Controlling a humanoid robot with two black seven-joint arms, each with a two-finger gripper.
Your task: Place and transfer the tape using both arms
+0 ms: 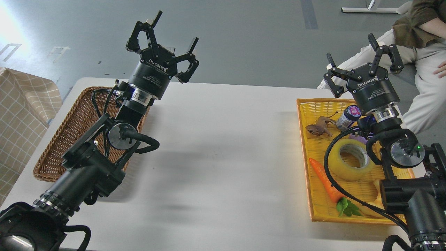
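Note:
The tape [349, 159], a wide translucent yellow roll with a grey-white core, lies in the yellow tray [304, 118] at the right of the table. My right gripper [362, 61] is open and empty, raised above the tray's far end, well apart from the tape. My right arm's cable crosses in front of the roll. My left gripper [162, 38] is open and empty, raised above the far end of the brown wicker basket [66, 136] at the left.
In the tray with the tape lie a carrot [325, 181], a brown toy frog [317, 129], a small bottle [348, 116] and a pale item partly hidden by my arm. A seated person [423, 62] is beyond the table at the far right. A checked cloth [21, 115] is at the left.

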